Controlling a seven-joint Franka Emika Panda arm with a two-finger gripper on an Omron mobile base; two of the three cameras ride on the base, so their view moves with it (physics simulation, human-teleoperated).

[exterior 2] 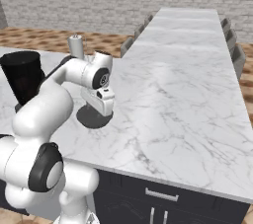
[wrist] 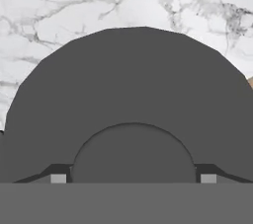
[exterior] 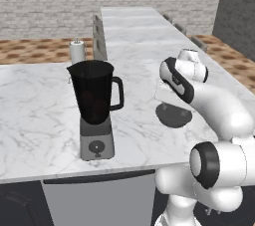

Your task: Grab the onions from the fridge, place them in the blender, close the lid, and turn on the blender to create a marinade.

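Blender (exterior: 95,108) at centre left of the left base view, upright on the white marble counter (exterior: 40,115) near the front edge; dark tapered jar on a square grey base, round dial facing front, handle to the picture's right. Jar mouth uncovered. Dim reddish shapes show through the jar wall low down, probably onions (exterior: 94,104), though too dark to count. In the right base view the same jar sits at the far left edge of the frame.

Lid (exterior: 174,115) held in the air above the counter, right of the blender and well apart from it, at centre right of the left base view; in the right base view it lies left of centre, directly under the hand. In the hand view it spreads across the middle as a dark disc with its raised centre knob at lower middle.

Gripper (wrist: 133,178) low over the lid, pointing down, fingers (wrist: 58,178) standing wide apart on either side of the knob, holding the lid.

White cylinder on a stand (exterior: 77,51) behind the blender, upper left. Chairs (exterior 2: 236,53) along the long island, upper right of the right base view.
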